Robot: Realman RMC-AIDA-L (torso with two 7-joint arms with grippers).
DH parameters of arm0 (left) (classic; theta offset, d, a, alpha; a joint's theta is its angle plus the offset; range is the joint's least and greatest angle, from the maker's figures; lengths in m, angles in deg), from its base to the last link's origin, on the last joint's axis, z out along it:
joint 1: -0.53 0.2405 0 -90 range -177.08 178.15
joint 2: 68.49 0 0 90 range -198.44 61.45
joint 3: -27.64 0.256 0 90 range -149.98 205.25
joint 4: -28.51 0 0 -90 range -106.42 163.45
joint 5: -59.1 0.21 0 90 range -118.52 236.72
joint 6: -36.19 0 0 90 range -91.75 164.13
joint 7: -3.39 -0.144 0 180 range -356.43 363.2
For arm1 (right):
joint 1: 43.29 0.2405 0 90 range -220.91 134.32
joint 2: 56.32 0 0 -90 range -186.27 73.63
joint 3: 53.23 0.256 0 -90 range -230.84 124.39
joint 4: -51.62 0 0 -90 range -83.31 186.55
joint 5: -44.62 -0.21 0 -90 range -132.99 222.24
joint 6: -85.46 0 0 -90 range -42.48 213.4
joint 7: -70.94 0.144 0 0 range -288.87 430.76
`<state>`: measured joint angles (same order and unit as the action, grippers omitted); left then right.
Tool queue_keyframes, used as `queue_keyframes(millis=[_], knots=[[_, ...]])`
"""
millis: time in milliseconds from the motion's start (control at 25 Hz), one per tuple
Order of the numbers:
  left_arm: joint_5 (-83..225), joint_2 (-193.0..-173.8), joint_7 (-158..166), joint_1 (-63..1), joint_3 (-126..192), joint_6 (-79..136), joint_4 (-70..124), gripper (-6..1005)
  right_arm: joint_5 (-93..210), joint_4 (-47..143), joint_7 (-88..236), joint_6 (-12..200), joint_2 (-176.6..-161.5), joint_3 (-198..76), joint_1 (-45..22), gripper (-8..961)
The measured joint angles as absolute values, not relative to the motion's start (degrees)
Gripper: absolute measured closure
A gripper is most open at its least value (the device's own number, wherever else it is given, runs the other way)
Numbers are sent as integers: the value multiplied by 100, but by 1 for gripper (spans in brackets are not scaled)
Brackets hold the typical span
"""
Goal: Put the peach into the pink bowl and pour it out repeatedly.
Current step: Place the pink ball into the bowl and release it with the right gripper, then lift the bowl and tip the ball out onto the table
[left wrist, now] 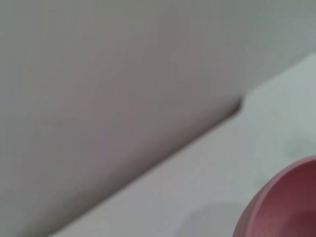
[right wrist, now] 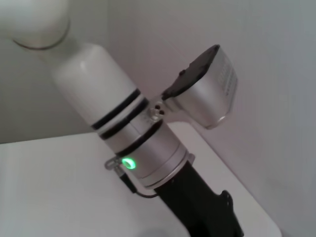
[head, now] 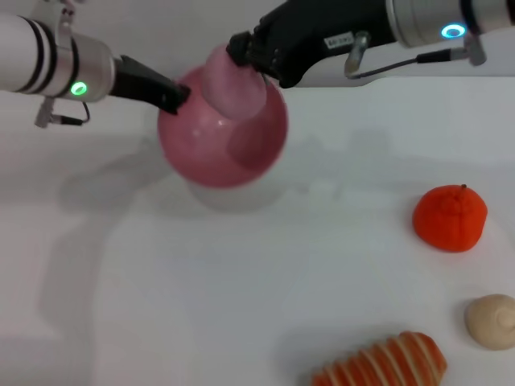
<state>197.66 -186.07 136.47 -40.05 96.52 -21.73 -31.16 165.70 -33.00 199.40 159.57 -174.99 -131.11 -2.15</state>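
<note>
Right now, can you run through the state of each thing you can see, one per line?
pink bowl: lifted off the table, tilted, held at its rim by the left gripper
peach: held by the right gripper at the bowl's upper rim
orange-red fruit: resting on the table
beige ball: resting on the table
striped orange bread: lying on the table

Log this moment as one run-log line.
left gripper: holding pink bowl raised, tilted | right gripper: holding peach at bowl's rim
</note>
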Motion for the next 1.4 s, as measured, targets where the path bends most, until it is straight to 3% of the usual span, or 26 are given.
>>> queue_keyframes(millis=[600, 720, 880, 1120, 1400], knots=[[19900, -18621, 13907, -4198, 10037, -2873, -3156, 959, 16543, -2250, 19696, 15108, -17525, -13375, -132, 765], [19899, -18621, 13926, -4204, 10053, -2854, -3150, 959, 16499, -2322, 19662, 14973, -17524, -13338, -256, 677], [19899, -18627, 13874, -4160, 10145, -2455, -3136, 960, 15814, -2561, 19280, 14491, -17516, -13281, -769, 560], [19856, -18661, 13921, -3815, 11068, -1030, -3215, 961, 12409, -2207, 16237, 13588, -17536, -13238, -2117, 387], [19842, -18698, 14231, -3409, 12558, 475, -3437, 960, 7808, 162, 12553, 14993, -17505, -12591, -2631, 393]])
